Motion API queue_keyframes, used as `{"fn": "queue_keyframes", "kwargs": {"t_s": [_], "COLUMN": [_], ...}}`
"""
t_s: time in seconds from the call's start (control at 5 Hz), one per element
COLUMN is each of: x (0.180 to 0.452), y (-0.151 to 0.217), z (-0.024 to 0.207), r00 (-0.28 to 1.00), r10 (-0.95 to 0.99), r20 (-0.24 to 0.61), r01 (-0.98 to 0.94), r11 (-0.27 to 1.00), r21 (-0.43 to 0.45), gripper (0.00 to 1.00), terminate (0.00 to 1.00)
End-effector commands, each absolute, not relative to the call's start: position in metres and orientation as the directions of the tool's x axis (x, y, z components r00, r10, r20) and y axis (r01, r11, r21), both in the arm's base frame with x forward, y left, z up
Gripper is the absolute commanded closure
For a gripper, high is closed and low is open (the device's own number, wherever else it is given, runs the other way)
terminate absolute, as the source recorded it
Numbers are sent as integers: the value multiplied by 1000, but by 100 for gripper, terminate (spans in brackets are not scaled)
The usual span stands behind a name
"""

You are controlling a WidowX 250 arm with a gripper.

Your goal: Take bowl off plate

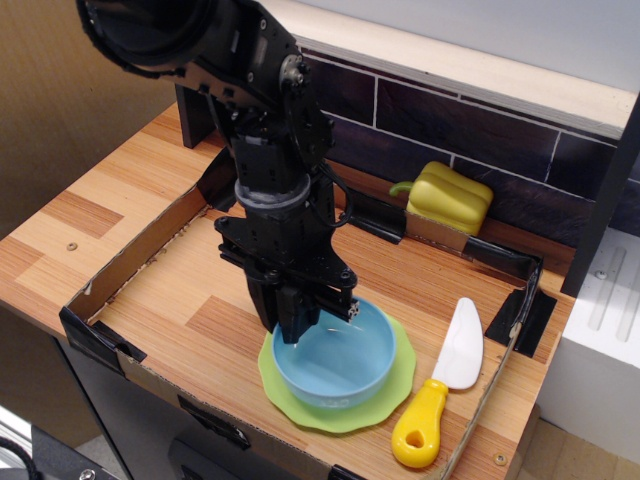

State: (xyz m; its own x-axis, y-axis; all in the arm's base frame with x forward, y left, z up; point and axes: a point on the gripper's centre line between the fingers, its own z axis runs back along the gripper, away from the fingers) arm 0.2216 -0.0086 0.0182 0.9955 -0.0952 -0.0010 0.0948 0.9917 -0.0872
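The light-blue bowl (345, 365) sits on the lime-green plate (398, 385) in the front middle of the cardboard tray. My black gripper (285, 325) points down at the bowl's left rim. One finger is inside the bowl and the other outside it, and the jaws stand close together on the rim. The bowl's underside rests on the plate. The arm hides the bowl's far left edge.
A toy knife (445, 385) with a yellow handle and white blade lies right of the plate. A yellow toy pepper (450, 195) sits at the back on a cardboard ledge. Low cardboard walls (130, 265) ring the wooden work area. A dark tiled wall stands behind.
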Motion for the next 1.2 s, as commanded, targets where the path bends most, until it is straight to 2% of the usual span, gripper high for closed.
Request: {"fn": "queue_keyframes", "kwargs": {"t_s": [0.0, 0.2, 0.4, 0.6, 0.8, 1.0], "x": [226, 226, 228, 224, 217, 213], "y": [7, 25, 54, 82, 95, 93], "z": [44, 63, 60, 48, 39, 31], "r00": [995, 996, 994, 994, 996, 998], "r10": [-67, -9, 62, 64, 24, 5], "r20": [69, 94, 88, 87, 82, 56], "r01": [75, 23, -52, -61, -24, -6], "r11": [989, 989, 992, 997, 1000, 1000], "r21": [-126, -147, -115, -41, 0, 19], "gripper": [100, 100, 100, 100, 100, 100], "terminate": [0, 0, 0, 0, 0, 0]}}
